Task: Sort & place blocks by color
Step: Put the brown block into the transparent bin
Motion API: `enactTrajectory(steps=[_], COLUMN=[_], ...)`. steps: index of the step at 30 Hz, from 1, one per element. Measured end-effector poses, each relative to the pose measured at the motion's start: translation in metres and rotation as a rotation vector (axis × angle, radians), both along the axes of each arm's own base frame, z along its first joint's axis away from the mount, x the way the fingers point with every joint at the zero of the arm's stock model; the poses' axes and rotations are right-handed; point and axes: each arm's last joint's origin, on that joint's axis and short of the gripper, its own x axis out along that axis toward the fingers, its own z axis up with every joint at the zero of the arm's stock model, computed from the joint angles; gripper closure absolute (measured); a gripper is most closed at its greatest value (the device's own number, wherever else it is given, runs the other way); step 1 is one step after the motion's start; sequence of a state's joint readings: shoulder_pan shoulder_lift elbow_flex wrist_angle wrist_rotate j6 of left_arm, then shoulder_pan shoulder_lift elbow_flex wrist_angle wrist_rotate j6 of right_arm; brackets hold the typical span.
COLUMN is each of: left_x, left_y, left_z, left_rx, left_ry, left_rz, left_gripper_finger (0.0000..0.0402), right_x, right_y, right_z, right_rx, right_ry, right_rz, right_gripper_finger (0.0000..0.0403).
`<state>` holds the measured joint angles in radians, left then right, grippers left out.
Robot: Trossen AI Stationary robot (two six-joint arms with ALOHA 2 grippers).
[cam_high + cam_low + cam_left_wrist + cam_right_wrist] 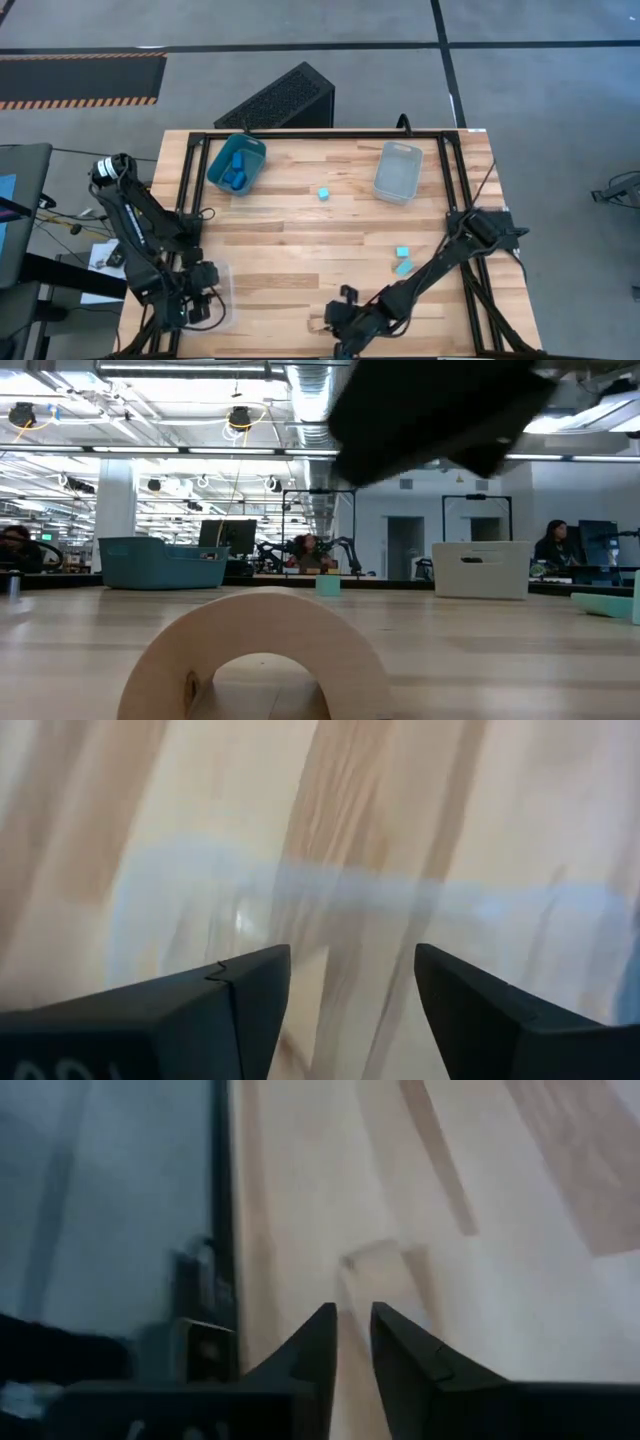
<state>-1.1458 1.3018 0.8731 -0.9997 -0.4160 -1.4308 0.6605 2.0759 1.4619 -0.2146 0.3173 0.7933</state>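
A tan wooden arch block (318,322) (260,650) stands on its two feet near the table's near edge. My right gripper (340,320) (351,1320) is just right of it, above the table, its fingers almost together; the tan block (372,1270) shows past their tips. The low view shows open air between the arch's top and the dark arm (440,410). Cyan blocks lie at mid-table (324,194) (327,585) and, as a pair, toward the right (402,260). Darker blue blocks (236,172) sit in the teal bin (216,170). My left gripper (203,298) (352,980) is open over a clear bin (224,290).
A second clear bin (397,172) (480,570) stands at the far right and the teal bin (160,563) at the far left. The table's black edge frame (215,1230) runs close beside my right gripper, with floor beyond it. People sit in the room behind.
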Motion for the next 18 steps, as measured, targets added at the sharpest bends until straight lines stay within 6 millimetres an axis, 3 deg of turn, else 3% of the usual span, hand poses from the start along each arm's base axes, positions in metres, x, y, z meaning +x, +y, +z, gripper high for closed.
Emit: enactTrajectory(steps=[5, 11, 14, 18], left_x=[0.009, 0.025, 0.032, 0.036], left_y=[-0.007, -0.013, -0.015, -0.014], left_z=[0.019, 0.024, 0.024, 0.025], left_rx=[0.042, 0.039, 0.049, 0.063], left_ry=[-0.198, -0.368, -0.398, -0.405], left_rz=[-0.047, -0.065, -0.078, -0.093], left_gripper_finger=[0.0201, 0.02, 0.02, 0.02], right_x=[0.021, 0.036, 0.038, 0.038], right_y=[0.007, 0.001, -0.003, -0.008], right_z=[0.0, -0.021, -0.028, -0.03], right_rx=[-0.095, -0.173, -0.184, -0.169], right_ry=[-0.023, 0.004, 0.039, 0.087], right_rz=[0.077, 0.119, 0.121, 0.146], right_gripper_finger=[0.0228, 0.0116, 0.0091, 0.0088])
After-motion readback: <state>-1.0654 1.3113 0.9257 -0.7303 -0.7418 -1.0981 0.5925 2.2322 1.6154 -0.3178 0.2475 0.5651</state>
